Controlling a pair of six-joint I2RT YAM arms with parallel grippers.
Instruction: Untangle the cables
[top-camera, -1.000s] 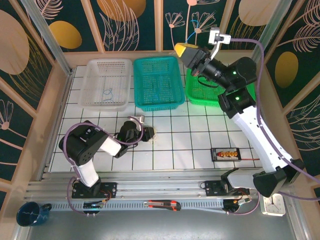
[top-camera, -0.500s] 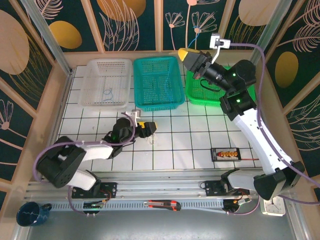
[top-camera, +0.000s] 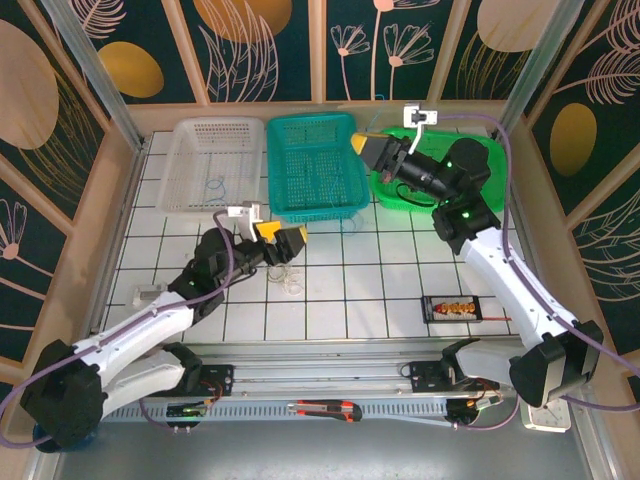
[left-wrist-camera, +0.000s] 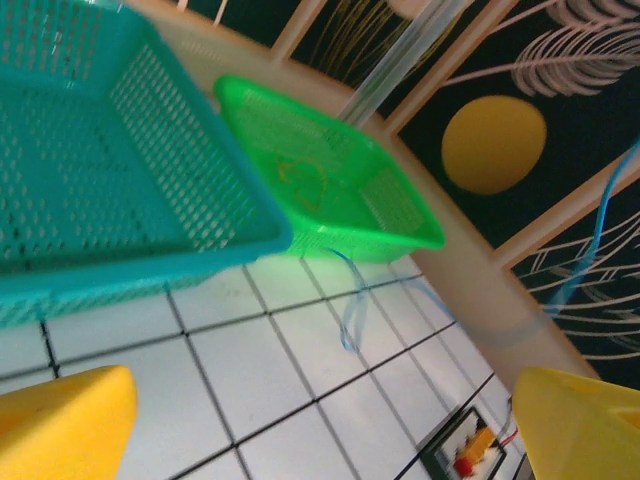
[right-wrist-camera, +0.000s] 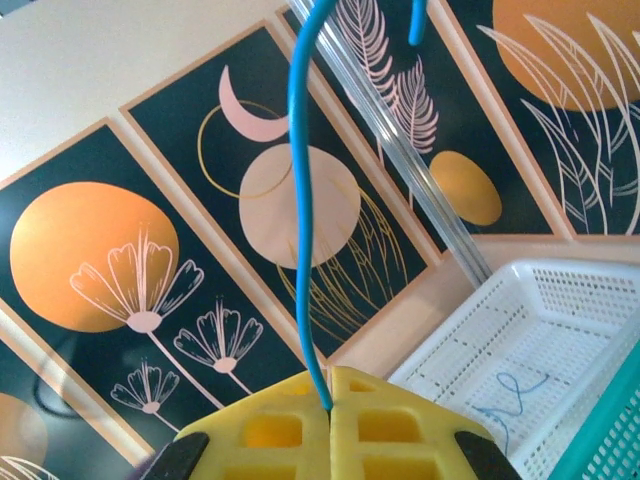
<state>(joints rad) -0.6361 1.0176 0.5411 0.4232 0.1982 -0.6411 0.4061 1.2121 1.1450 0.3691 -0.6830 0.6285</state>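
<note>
Three baskets line the far edge: left basket (top-camera: 205, 213), middle basket (top-camera: 320, 210), right basket (top-camera: 395, 192). A strand (top-camera: 214, 185) lies in the left one. The left gripper (top-camera: 283, 238) sits just before the middle basket, and the tangle (top-camera: 290, 278) lies on the table (top-camera: 380, 290) just on its near side. The right gripper (top-camera: 365, 146) hangs between the middle and right baskets, a wire (right-wrist-camera: 300, 200) rising from between its fingers. Right of the tangle, well apart, there's a board (top-camera: 460, 308). On the near rail, between the arm bases, a cutter (top-camera: 325, 409).

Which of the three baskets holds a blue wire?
The white basket, leftmost of the row: a thin blue wire lies on its floor.
</note>
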